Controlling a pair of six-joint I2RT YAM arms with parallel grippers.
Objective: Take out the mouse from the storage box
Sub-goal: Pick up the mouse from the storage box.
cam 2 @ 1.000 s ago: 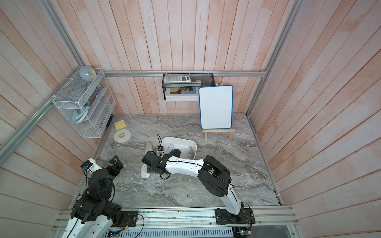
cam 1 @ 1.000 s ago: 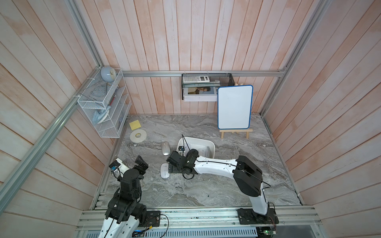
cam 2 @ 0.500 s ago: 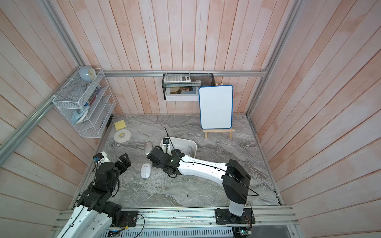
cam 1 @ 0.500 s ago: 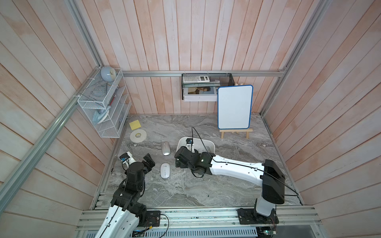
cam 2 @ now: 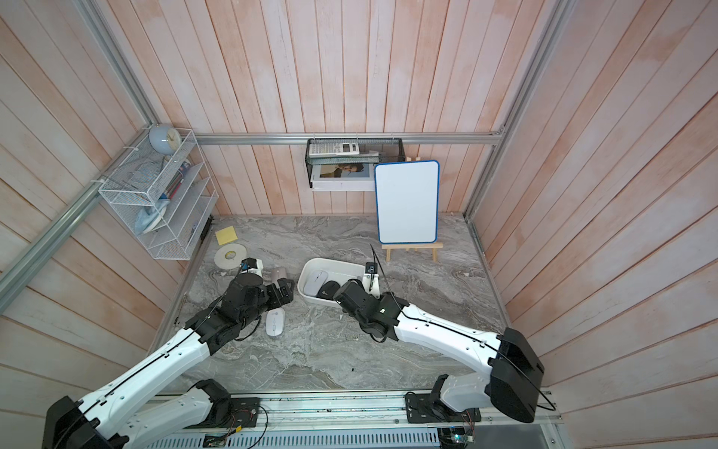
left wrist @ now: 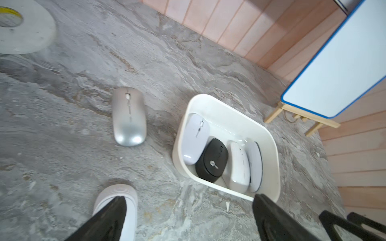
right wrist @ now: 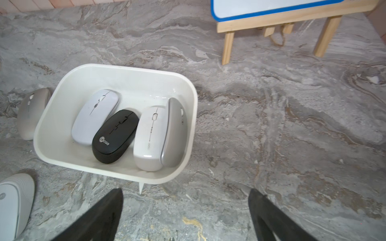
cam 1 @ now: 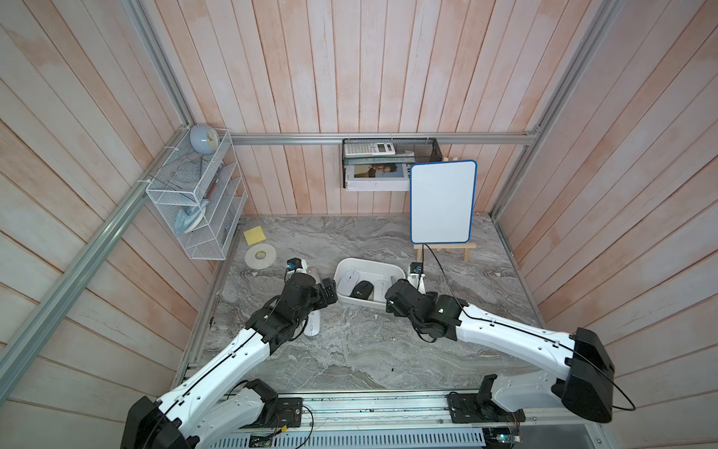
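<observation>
Storage box (right wrist: 129, 68) is sitting mid-table (cam 1: 369, 350) w/ 4 mice lying inside. White mouse (right wrist: 95, 116) is at the L end and black mouse (right wrist: 114, 135) is touching it. 2nd white mouse (right wrist: 149, 137) is next, and grey mouse (right wrist: 174, 131) is standing on edge btwn that one & the R end wall.

Silver mouse (left wrist: 128, 116) is lying on the table just L of the box. Loose white mouse (cam 2: 275, 322) is lying nearer the robot bases.

Left gripper (left wrist: 189, 197) is hanging beside the box's L wall, jaws spread wide, nothing btwn them. 1 finger (left wrist: 112, 217) is showing in front of the loose white mouse; contact can't tell. Right gripper (right wrist: 185, 190) is hanging over bare table just short of the box's near wall, jaws also wide apart & empty.

Whiteboard (cam 1: 443, 202) on a wooden easel is standing behind the box, toward the R. Tape roll (cam 1: 260, 256) & yellow sticky pad (cam 1: 255, 235) are lying at the far-L corner. Wire rack (cam 1: 194, 217) is hanging on the L wall, black mesh tray (cam 1: 423, 149) on the back wall.
</observation>
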